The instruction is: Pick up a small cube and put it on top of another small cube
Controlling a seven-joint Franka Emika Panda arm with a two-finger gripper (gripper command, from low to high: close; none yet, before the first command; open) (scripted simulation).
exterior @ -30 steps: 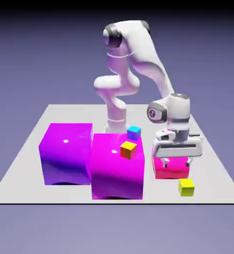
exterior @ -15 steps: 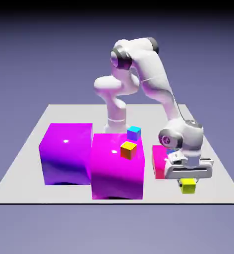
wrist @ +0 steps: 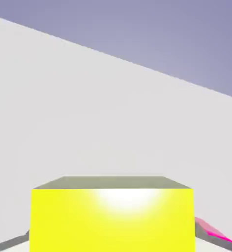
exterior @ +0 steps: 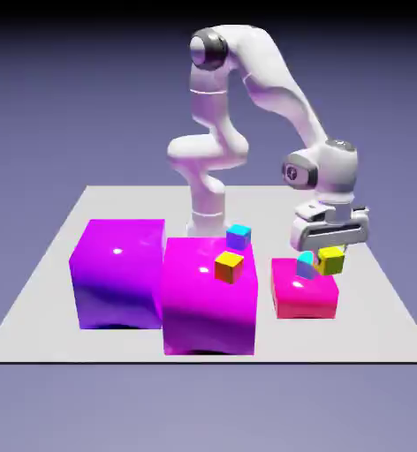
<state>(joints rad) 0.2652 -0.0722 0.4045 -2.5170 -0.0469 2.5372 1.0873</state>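
My gripper [exterior: 330, 254] is shut on the small lime-yellow cube [exterior: 332, 261] and holds it off the table. In the hand view the same yellow cube [wrist: 111, 219] fills the bottom between the fingers and hides most of them. A small rounded cyan [exterior: 305, 264] object rests on top of a low magenta block [exterior: 306, 298]. The held cube hangs just to the exterior view's right of the cyan object, at about the same height and very close to it.
A big magenta block [exterior: 208, 305] carries an orange-yellow cube [exterior: 230, 267], with a cyan-topped cube [exterior: 238, 236] behind it. A tall purple-magenta block [exterior: 118, 274] stands at the exterior view's left. The grey table [exterior: 371, 318] lies below.
The gripper dropped to the yellow cube on the table, shut on it, then lifted it up and back, beside the rounded cyan object on the low magenta block.
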